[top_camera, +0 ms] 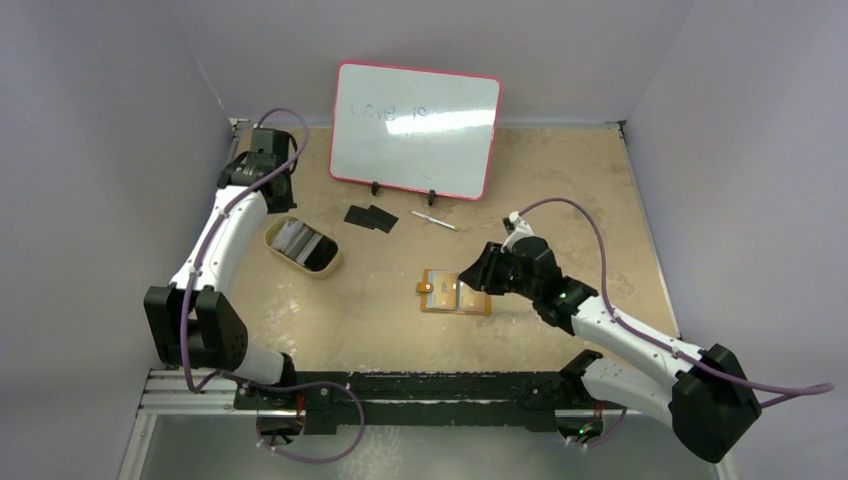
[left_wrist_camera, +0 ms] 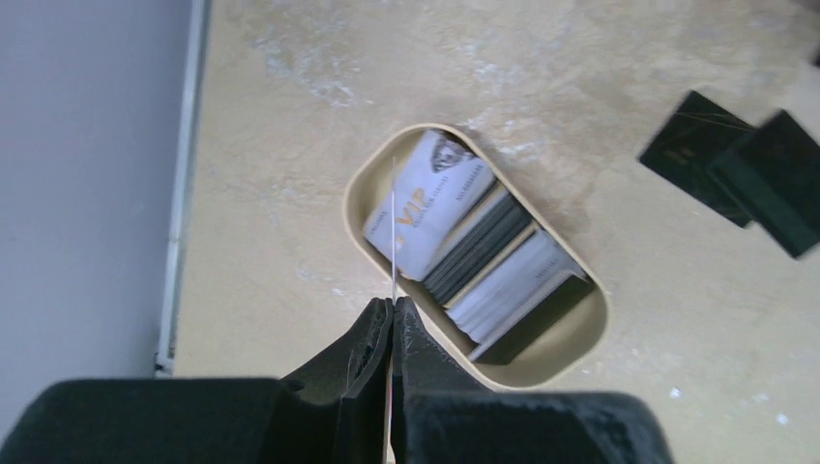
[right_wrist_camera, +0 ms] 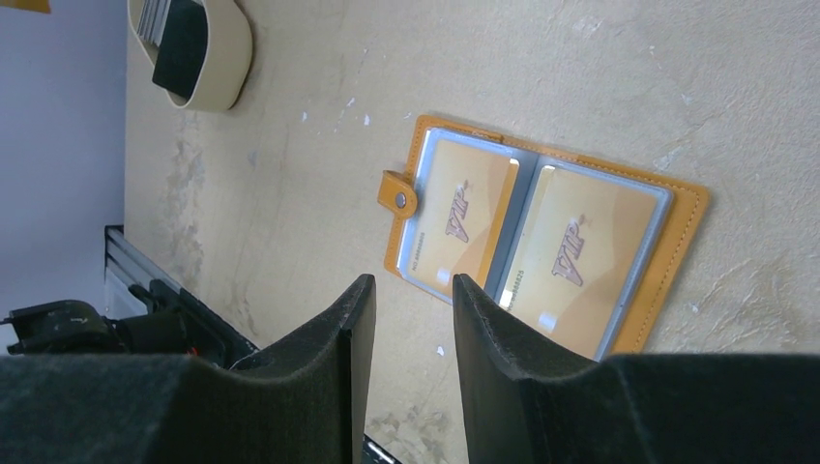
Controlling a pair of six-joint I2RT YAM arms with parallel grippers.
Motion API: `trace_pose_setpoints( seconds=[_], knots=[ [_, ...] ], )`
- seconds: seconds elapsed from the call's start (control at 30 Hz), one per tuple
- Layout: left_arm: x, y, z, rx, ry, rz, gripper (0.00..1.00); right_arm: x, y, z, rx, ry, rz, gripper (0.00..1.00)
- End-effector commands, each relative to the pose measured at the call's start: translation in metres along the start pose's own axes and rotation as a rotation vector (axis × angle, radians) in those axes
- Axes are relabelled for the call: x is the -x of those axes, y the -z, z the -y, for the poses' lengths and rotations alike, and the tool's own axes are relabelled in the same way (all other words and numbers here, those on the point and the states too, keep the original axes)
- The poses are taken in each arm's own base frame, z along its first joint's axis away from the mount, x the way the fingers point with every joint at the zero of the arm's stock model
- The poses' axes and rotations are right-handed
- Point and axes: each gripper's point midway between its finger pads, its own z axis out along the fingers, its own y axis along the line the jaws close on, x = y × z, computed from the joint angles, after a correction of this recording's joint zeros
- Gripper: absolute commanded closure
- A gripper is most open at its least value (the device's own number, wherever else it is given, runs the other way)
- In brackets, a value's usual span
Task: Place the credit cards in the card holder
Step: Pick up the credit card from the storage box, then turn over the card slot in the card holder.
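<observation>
Left gripper point(left_wrist_camera: 394, 307) is clenched tight on a thin card point(left_wrist_camera: 395, 227). From the left wrist camera I see that card only edge-on, a pale sliver running out from between the closed fingers, so I cannot read its face. It hangs above the oval tin dish point(left_wrist_camera: 360, 198), which sits toward the far left of the tan table point(top_camera: 560, 200). The dish holds a pale card marked VIP, a dark stack beside it and more pale cards at the other end. My right gripper point(right_wrist_camera: 414, 285) has its jaws apart with nothing between them, and it hovers just over the card holder point(right_wrist_camera: 682, 217) without touching it, as far as I can tell. The card holder lies open and flat near the middle of the table, its snap tab point(right_wrist_camera: 398, 196) sticking out on the side toward the dish. Two orange VIP cards point(right_wrist_camera: 459, 217) sit in its clear sleeves, one in each half. Two black cards point(top_camera: 370, 217) lie overlapping on the bare table just in front of the whiteboard point(top_camera: 417, 130), between the dish and a slim pen point(top_camera: 433, 221). They are well apart from the holder. The whiteboard stands propped at the back, with faint writing that I cannot make out.
</observation>
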Motion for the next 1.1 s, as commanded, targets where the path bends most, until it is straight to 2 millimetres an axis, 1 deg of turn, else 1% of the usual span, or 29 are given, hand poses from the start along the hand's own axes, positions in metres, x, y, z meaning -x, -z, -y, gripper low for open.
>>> trace_pose_setpoints(
  seconds=[0.0,0.1,0.23,0.37,0.4,0.47,0.5,0.57,0.63,0.77,0.9,1.03,1.07],
  knots=[
    [0.01,0.019,0.031,-0.215,0.047,0.091,1.0,0.017,-0.001,-0.011,-0.001,-0.029,0.047,0.63],
    [0.008,0.028,0.048,-0.325,0.073,0.117,1.0,0.012,-0.006,-0.007,-0.021,-0.045,0.025,0.62],
    [0.005,0.046,0.072,-0.494,0.124,0.142,1.0,0.006,-0.012,0.001,-0.076,-0.043,-0.002,0.61],
    [0.005,0.067,0.092,-0.653,0.196,0.181,1.0,0.002,-0.02,0.008,-0.168,-0.008,-0.026,0.55],
    [0.009,0.075,0.097,-0.696,0.219,0.212,1.0,-0.003,-0.023,0.01,-0.2,0.009,-0.042,0.54],
    [0.008,0.082,0.103,-0.75,0.255,0.228,1.0,-0.003,-0.027,0.008,-0.241,0.034,-0.045,0.52],
    [0.006,0.083,0.104,-0.763,0.264,0.23,1.0,-0.006,-0.029,0.008,-0.262,0.048,-0.054,0.5],
    [0.003,0.082,0.104,-0.764,0.272,0.229,1.0,-0.012,-0.034,0.005,-0.293,0.076,-0.065,0.42],
    [-0.002,0.079,0.104,-0.761,0.271,0.218,1.0,-0.016,-0.04,0.002,-0.326,0.107,-0.07,0.38],
    [-0.009,0.078,0.111,-0.797,0.284,0.196,1.0,-0.028,-0.05,0.001,-0.409,0.16,-0.092,0.33],
    [-0.015,0.085,0.127,-0.912,0.301,0.18,1.0,-0.04,-0.06,0.002,-0.46,0.201,-0.121,0.27],
    [-0.024,0.078,0.131,-0.922,0.299,0.15,1.0,-0.05,-0.068,0.005,-0.511,0.232,-0.145,0.25],
    [-0.026,0.077,0.131,-0.922,0.296,0.146,1.0,-0.054,-0.068,0.009,-0.531,0.242,-0.154,0.26]
  ],
)
